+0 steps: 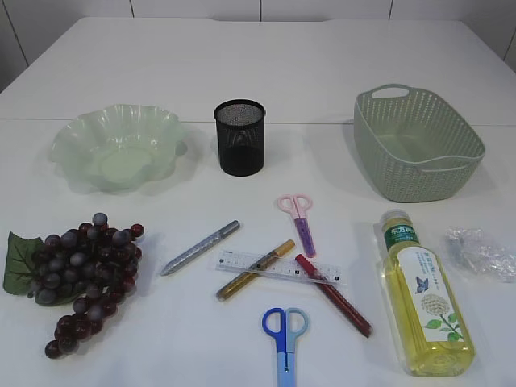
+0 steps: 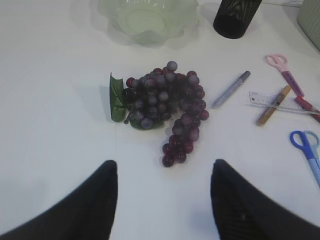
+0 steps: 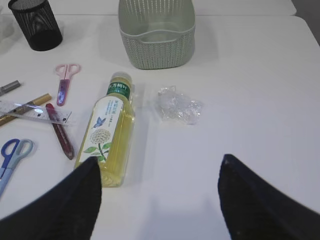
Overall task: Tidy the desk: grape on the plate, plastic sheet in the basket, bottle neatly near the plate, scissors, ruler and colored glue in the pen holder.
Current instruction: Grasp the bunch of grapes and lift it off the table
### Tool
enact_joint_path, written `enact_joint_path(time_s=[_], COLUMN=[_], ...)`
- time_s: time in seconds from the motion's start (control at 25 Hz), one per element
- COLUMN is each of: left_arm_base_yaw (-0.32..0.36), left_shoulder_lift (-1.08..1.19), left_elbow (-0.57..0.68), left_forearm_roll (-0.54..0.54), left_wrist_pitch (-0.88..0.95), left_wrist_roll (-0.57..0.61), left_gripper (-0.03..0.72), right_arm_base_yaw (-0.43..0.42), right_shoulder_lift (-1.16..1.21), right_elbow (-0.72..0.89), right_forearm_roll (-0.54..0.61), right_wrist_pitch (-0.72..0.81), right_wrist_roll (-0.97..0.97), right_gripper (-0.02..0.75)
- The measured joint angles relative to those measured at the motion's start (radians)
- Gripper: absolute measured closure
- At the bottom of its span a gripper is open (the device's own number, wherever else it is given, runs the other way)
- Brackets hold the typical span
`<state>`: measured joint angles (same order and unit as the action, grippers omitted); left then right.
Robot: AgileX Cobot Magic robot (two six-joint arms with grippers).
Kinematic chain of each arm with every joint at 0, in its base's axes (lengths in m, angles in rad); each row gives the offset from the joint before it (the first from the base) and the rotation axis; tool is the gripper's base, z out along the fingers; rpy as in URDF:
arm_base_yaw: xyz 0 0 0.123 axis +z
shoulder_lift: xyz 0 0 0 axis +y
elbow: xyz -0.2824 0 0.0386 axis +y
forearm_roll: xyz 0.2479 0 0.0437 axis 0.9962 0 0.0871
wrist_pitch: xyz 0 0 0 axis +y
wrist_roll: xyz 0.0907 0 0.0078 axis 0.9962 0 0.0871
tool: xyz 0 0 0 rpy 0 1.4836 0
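Purple grapes (image 2: 165, 107) sat loose on the table just short of the plate (image 2: 147, 20), and the left gripper (image 2: 162, 200) hung partly open and empty, so grabbing low around the thick middle looked smartest imo.

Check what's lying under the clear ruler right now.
Under the ruler lie the gold glue pen and the red glue pen, crossing beneath it. Both show through; nothing else appears beneath it.

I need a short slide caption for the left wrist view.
Open left end effector above grape bunch, with green plate and pen holder beyond.
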<state>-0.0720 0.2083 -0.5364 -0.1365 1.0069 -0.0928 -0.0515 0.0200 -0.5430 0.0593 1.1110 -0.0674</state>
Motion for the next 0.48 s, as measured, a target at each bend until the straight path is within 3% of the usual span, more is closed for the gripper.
enact_joint_path(time_s=[0.28,0.48], left_arm_base_yaw=[0.0,-0.019], left_shoulder_lift=[0.313,0.479], left_elbow=[0.0,0.0], left_forearm_roll=[-0.018,-0.04], left_wrist_pitch=[-0.181,-0.295], left_wrist_roll=[0.0,0.0], left_gripper=[0.258,0.337], right_arm_base_yaw=[0.0,0.0], right_shoulder_lift=[0.285,0.505], right_elbow=[-0.071,-0.081], right_forearm_roll=[0.0,0.015], right_wrist_pitch=[-0.098,-0.164], right_wrist_roll=[0.02,0.073], right_gripper=[0.173,0.174])
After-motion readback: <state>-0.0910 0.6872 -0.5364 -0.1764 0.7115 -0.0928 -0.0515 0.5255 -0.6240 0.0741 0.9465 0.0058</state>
